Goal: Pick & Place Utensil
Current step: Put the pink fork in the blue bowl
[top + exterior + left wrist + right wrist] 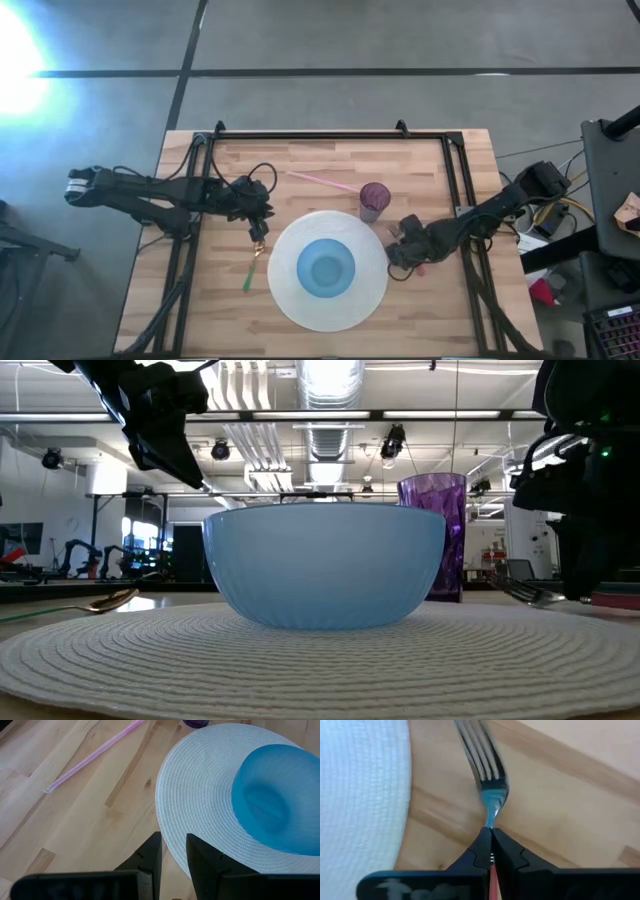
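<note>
the right gripper [491,851] is clamped on the neck of a silver fork [487,780], its two fingers pressed together just behind the tines, with a pink handle showing between them. in the high view this gripper [405,243] sits low at the right edge of the round white woven placemat [290,290], on the wooden table [440,320]; the fork's tines lie over bare wood just beside the mat's rim. the left gripper [172,851] has its fingers held slightly apart with a narrow gap and nothing between them. in the high view it [259,232] stands at the mat's left edge, above a spoon [252,266] with a green handle and a gold-coloured bowl lying on the wood; the fingertips do not touch the spoon. a blue bowl [327,267] stands at the centre of the mat. a purple cup [374,199] stands upright just beyond the mat's far edge, near the right gripper. a pink straw [322,181] lies flat on the table to the left of the cup, apart from it.
</note>
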Motion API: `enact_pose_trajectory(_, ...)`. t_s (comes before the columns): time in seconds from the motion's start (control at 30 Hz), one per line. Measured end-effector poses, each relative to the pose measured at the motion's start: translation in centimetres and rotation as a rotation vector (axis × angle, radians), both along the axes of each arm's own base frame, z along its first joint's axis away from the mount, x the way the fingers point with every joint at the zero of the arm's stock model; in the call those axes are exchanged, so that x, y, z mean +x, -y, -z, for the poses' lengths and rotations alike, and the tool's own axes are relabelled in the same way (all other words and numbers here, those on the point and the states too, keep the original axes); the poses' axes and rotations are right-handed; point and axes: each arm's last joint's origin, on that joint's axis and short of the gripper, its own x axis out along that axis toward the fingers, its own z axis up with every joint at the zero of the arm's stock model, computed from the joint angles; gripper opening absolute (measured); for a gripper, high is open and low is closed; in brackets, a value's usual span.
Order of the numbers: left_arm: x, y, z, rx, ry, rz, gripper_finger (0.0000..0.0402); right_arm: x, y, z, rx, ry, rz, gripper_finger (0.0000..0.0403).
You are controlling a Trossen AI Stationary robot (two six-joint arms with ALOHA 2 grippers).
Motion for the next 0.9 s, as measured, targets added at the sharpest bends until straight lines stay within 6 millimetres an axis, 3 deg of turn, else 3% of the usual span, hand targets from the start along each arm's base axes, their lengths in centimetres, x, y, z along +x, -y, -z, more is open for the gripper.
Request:
enact_pose_trajectory(0.6, 0.0, 0.0, 0.0, 0.0, 0.0, 0.0, 0.0081, -0.1, -0.1, -0.2, 0.03, -0.011, -0.031, 0.0007)
enact_pose_trajectory(0.9, 0.0, 0.0, 0.0, 0.0, 0.0, 0.0, 0.0081, -0.5, -1.3, -0.3, 0.075, -0.013, -0.06, 0.0008)
